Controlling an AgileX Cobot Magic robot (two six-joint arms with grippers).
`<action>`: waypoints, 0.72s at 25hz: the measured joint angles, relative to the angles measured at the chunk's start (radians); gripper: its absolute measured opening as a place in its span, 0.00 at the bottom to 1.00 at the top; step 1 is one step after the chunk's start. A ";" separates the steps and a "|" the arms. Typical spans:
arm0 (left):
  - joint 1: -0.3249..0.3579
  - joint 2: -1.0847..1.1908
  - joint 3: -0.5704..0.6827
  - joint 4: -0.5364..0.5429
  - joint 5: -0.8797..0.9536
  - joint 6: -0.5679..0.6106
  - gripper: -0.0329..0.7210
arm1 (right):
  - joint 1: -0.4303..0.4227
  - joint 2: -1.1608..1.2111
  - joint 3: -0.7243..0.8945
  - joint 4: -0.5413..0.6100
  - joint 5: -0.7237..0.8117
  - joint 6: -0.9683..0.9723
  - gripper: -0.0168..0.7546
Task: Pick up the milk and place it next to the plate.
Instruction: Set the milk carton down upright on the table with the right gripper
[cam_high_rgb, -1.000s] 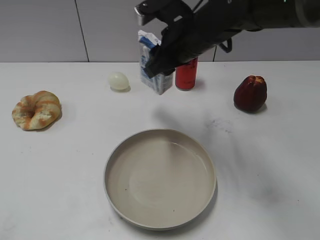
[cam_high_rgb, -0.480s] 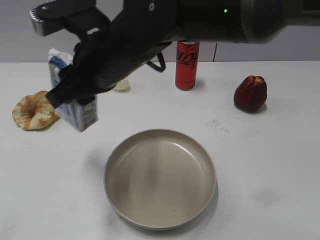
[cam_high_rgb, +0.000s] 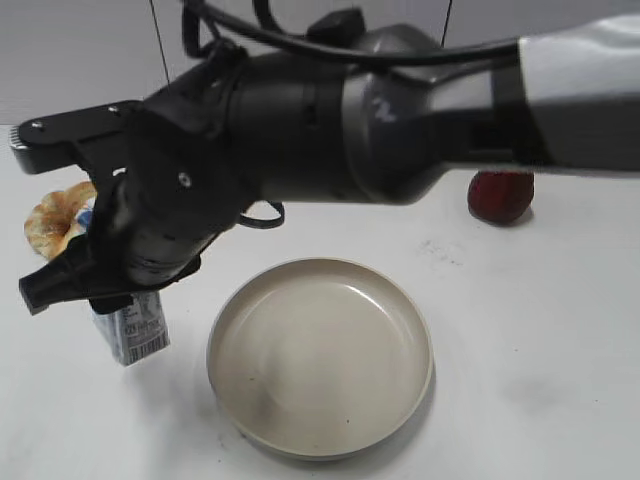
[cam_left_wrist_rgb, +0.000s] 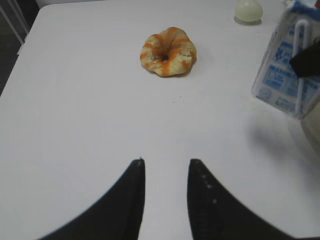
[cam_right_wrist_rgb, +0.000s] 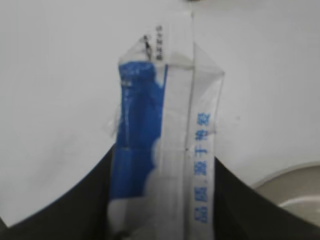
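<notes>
The milk (cam_high_rgb: 137, 331) is a small white carton with blue print, tilted, low at the table just left of the plate (cam_high_rgb: 320, 360). I cannot tell whether it touches the table. My right gripper (cam_high_rgb: 110, 298) reaches across from the right and is shut on the carton. In the right wrist view the milk (cam_right_wrist_rgb: 165, 125) sits between the fingers (cam_right_wrist_rgb: 165, 157), with the plate rim (cam_right_wrist_rgb: 295, 187) at the lower right. My left gripper (cam_left_wrist_rgb: 165, 162) is open and empty over bare table, and the milk (cam_left_wrist_rgb: 285, 75) stands to its far right.
A ring-shaped bread roll (cam_high_rgb: 55, 215) (cam_left_wrist_rgb: 167, 51) lies left of the carton. A dark red fruit (cam_high_rgb: 500, 195) shows behind the arm at the right. A pale egg (cam_left_wrist_rgb: 248, 9) lies at the far edge. The big right arm (cam_high_rgb: 350, 130) hides the back of the table.
The right gripper has carried the milk from the back middle, past the bread roll, down toward the table just left of the plate. The arm now hides the red can.
</notes>
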 joint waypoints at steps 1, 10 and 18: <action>0.000 0.000 0.000 0.000 0.000 0.000 0.34 | 0.001 0.008 0.000 -0.025 0.000 0.059 0.41; 0.000 0.000 0.000 0.000 0.000 0.000 0.34 | 0.001 0.075 0.000 -0.072 0.000 0.270 0.41; 0.000 0.000 0.000 0.000 0.000 0.000 0.34 | 0.001 0.095 -0.001 -0.110 0.022 0.327 0.42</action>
